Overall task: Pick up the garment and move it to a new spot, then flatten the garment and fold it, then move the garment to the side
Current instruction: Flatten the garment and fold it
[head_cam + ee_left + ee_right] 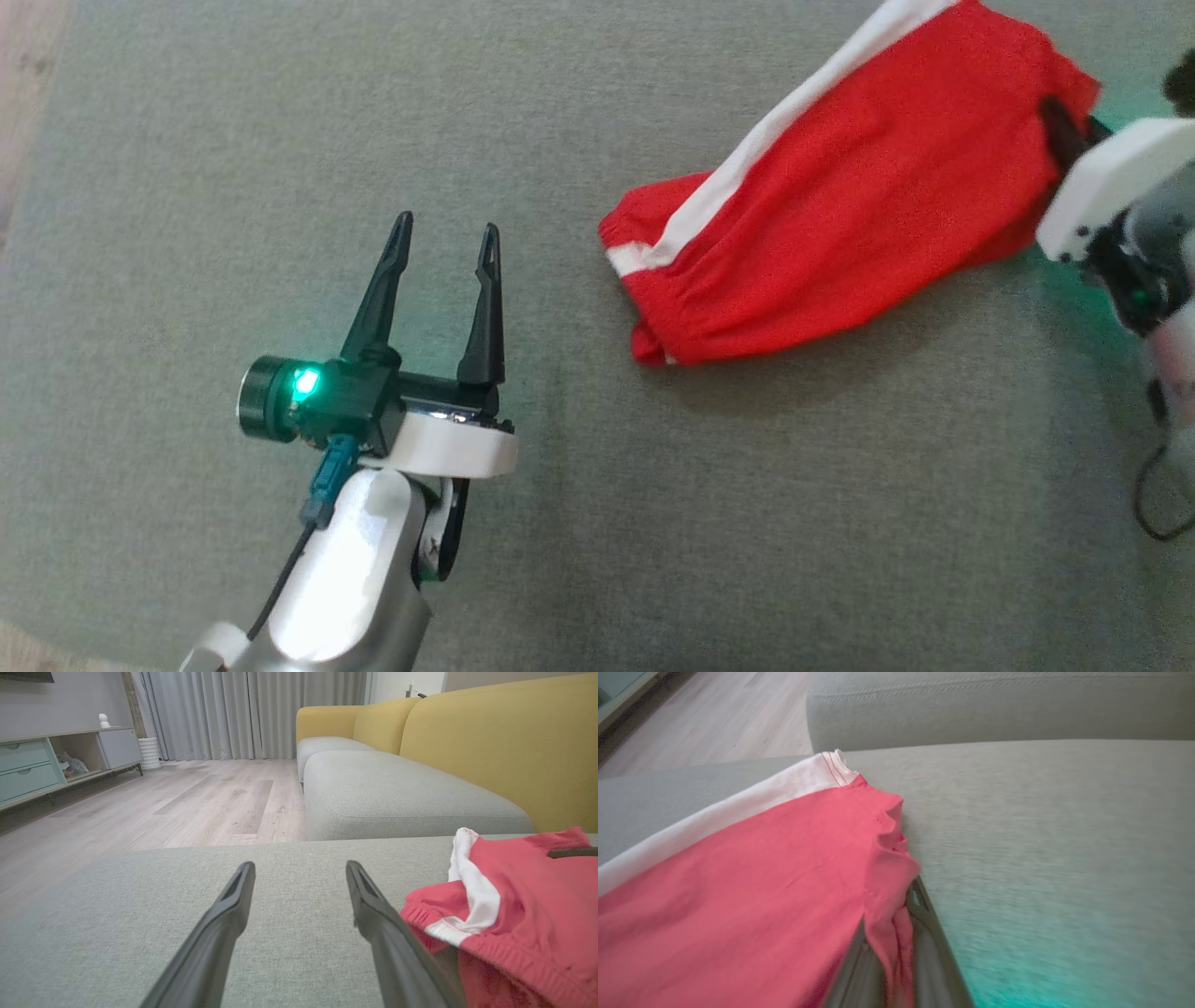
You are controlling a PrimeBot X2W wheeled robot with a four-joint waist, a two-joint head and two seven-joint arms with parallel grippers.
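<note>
One red garment (pixel 859 187) with a white stripe, on grey cushion (pixel 280 140), edge pinched in closed right gripper (pixel 1060 126); left gripper (pixel 447 224) spread wide, empty, apart.

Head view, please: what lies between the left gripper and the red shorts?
Just bare grey cushion between left gripper and red shorts, per the head view.

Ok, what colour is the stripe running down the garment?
White stripe against the red garment; clearest in the head view.
</note>
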